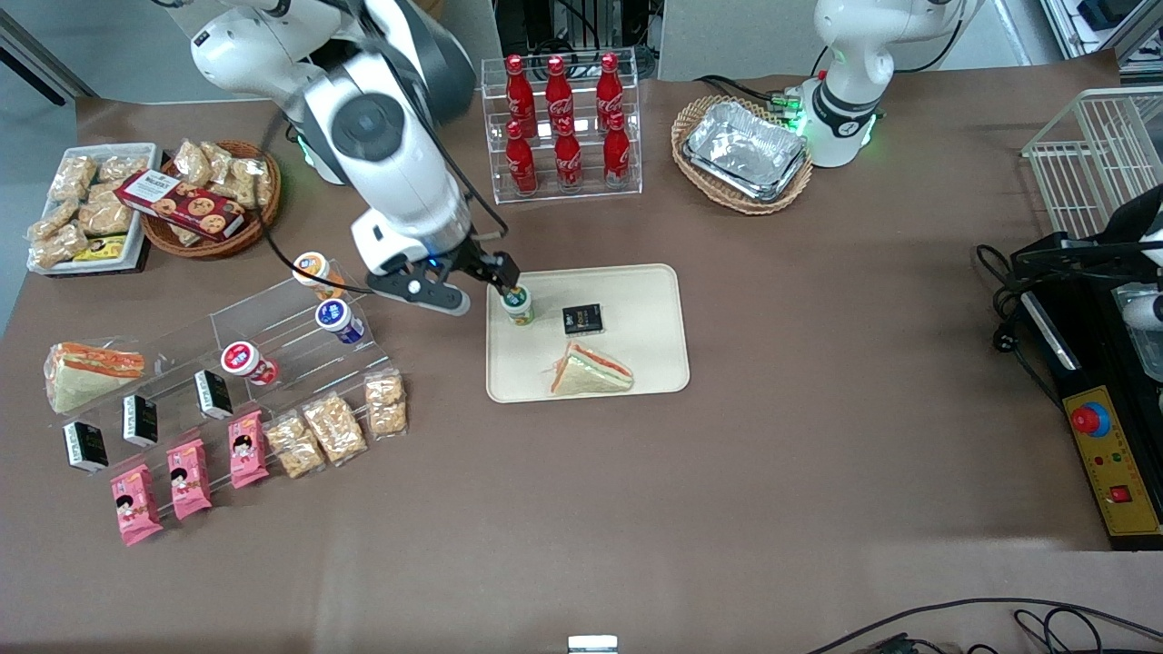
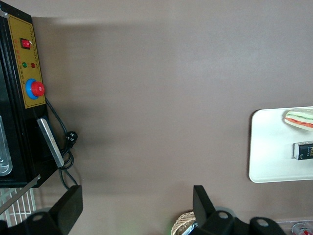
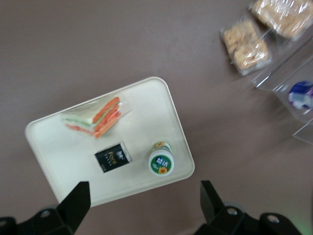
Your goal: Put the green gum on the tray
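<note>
A brown cloth covers the table (image 1: pixel 727 454), with the cream tray (image 1: pixel 645 300) near its middle. The green gum (image 1: pixel 518 305) stands upright on the tray, by the rim at the working arm's end, a black packet (image 1: pixel 582 318) at its 3 o'clock and a wrapped sandwich (image 1: pixel 591 372) at its 5 o'clock. The gripper (image 1: pixel 502 283) hovers high above the bottle, fingers (image 3: pixel 78 203) spread apart, holding nothing

Green gum (image 1: pixel 517 306) (image 3: pixel 162 160): small round white bottle, green-and-white lid, green label; upright on the tray, near a corner toward the working arm's end.

Tray (image 1: pixel 641 300) (image 3: pixel 146 110) (image 2: pixel 266 147): flat cream-beige rectangle, rounded corners, low rim, on brown table.

Gripper (image 1: pixel 495 277): open, high above the gum.
</note>
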`<action>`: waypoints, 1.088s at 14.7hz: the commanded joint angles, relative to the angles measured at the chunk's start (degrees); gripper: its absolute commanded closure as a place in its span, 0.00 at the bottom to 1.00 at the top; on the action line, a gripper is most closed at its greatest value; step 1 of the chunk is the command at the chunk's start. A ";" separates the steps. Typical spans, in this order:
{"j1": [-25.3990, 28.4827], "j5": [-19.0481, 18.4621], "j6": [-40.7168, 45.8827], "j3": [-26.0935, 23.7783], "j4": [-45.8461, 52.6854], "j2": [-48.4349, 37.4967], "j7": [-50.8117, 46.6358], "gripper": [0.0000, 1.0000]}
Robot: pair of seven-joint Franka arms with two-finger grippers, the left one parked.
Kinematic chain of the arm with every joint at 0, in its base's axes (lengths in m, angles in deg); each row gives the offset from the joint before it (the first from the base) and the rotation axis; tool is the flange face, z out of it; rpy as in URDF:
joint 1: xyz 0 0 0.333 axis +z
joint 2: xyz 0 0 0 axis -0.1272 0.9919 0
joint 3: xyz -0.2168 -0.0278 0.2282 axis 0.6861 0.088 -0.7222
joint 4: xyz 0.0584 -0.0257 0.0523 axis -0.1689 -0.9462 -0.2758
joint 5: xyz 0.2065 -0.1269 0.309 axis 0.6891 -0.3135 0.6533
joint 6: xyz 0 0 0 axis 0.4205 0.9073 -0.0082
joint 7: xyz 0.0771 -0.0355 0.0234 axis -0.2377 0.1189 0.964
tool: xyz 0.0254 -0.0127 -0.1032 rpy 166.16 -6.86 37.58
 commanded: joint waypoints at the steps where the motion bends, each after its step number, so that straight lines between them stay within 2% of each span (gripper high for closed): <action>1: -3.84 0.62 9.28 0.02 10.84 1.12 8.84 0.00; 4: -9.81 0.53 9.64 -0.06 10.94 -0.55 20.78 0.00; 9: -23.60 0.35 12.54 0.02 10.94 -0.91 40.55 0.00; 12: -28.88 -1.39 12.54 0.02 11.02 -0.91 43.41 0.00; 16: -32.23 -2.20 12.72 0.02 11.02 -0.91 44.99 0.00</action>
